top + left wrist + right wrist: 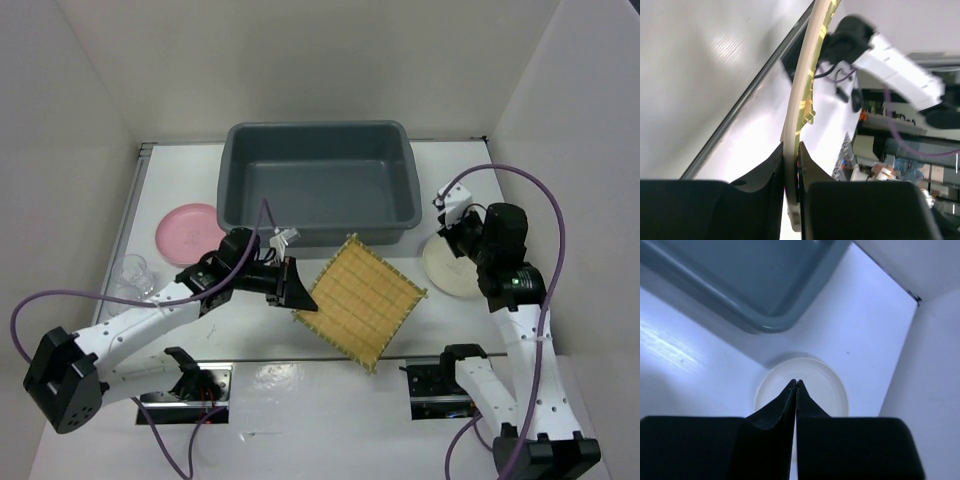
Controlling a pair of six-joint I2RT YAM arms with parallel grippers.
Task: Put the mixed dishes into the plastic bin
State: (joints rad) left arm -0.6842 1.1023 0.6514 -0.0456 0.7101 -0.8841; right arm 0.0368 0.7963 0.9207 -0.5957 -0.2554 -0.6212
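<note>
- Currently the mat step is in hand; left gripper (pixel 290 287) is clamped on one edge of the bamboo mat (pixel 365 297); the wrist view shows the jaws pinching its pale border
- Mat is held in the air just in front of the plastic bin (pixel 235 190)
- Right gripper (pixel 796 385) is pressed together, holding nothing, poised over the cream plate (pixel 825 385)
- Pink plate (pixel 185 230) and clear cups (pixel 135 268) sit on the table left of the bin
- Next move, as I judge: lift the mat above the rim, carry it over the bin, release; the edge may catch the rim

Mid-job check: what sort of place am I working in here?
Probably a lab robot cell, not a kitchen: plain white walls enclose the white table, and a purple cable loops off the right arm.
</note>
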